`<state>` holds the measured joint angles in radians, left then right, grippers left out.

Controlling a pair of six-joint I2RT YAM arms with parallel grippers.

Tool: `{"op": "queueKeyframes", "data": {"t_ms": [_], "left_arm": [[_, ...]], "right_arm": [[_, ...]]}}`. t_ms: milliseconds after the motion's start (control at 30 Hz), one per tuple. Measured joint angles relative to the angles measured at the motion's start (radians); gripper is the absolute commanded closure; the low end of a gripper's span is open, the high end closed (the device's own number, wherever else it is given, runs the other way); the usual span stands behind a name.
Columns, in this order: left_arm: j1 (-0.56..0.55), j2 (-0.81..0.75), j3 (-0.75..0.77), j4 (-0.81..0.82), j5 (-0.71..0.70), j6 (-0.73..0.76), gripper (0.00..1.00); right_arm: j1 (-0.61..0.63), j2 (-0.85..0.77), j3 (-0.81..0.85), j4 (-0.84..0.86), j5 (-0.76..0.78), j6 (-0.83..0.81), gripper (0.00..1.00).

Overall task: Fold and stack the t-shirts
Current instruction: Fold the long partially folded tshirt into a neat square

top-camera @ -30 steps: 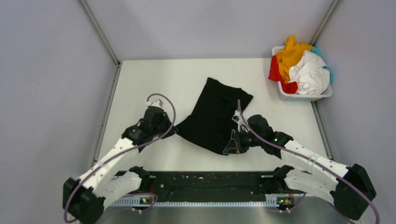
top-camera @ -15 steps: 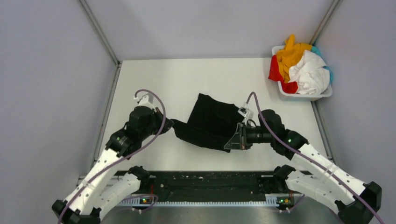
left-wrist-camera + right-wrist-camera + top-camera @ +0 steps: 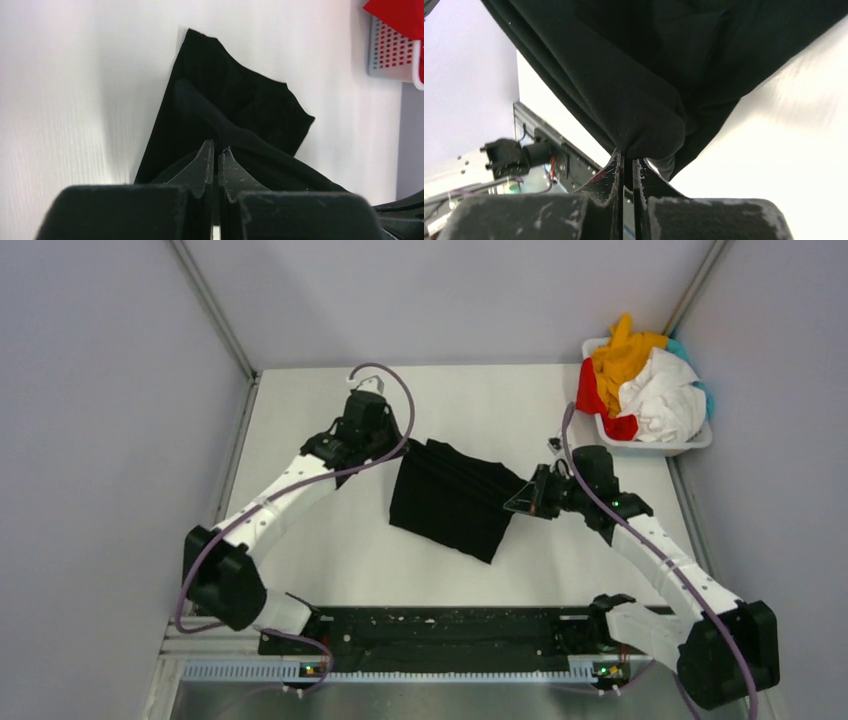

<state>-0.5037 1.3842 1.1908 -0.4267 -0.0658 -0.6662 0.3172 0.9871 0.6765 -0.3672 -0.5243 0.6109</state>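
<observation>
A large black t-shirt (image 3: 450, 502) hangs stretched between my two grippers over the middle of the table, its lower part trailing toward the near side. My left gripper (image 3: 402, 447) is shut on its far left corner; the left wrist view shows the cloth (image 3: 235, 110) pinched between the fingers (image 3: 203, 160). My right gripper (image 3: 517, 502) is shut on its right edge; the right wrist view shows the cloth (image 3: 624, 85) bunched above the fingers (image 3: 614, 170). Orange-yellow (image 3: 622, 355), red (image 3: 590, 390), white (image 3: 662, 398) and teal t-shirts lie heaped in the basket.
A white plastic basket (image 3: 655, 447) stands at the table's far right corner. Grey walls close in the left, far and right sides. A black rail (image 3: 440, 630) with the arm bases runs along the near edge.
Both grippers have moved away from the near edge toward the far side, carrying the black t-shirt; it is now held higher between them, its lower part still on the table.
</observation>
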Motion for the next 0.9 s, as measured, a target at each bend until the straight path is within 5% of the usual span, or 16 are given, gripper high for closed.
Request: {"op": "queueKeyframes", "data": {"t_ms": [467, 533, 567, 700, 900], "left_arm": [[0.045, 0.521, 0.368, 0.014, 0.010, 0.067, 0.98], [0.054, 0.570, 0.404, 0.013, 0.021, 0.069, 0.70], [0.058, 0.588, 0.417, 0.010, 0.026, 0.071, 0.49], [0.079, 0.648, 0.481, -0.012, 0.028, 0.091, 0.21], [0.100, 0.632, 0.488, -0.019, 0.072, 0.099, 0.11]], "right_arm": [[-0.131, 0.386, 0.099, 0.215, 0.037, -0.029, 0.97], [-0.135, 0.448, 0.121, 0.233, 0.046, -0.040, 0.73], [-0.138, 0.474, 0.132, 0.238, 0.051, -0.044, 0.49], [-0.157, 0.547, 0.181, 0.240, 0.091, -0.068, 0.06], [-0.169, 0.520, 0.198, 0.260, 0.069, -0.085, 0.01]]}}
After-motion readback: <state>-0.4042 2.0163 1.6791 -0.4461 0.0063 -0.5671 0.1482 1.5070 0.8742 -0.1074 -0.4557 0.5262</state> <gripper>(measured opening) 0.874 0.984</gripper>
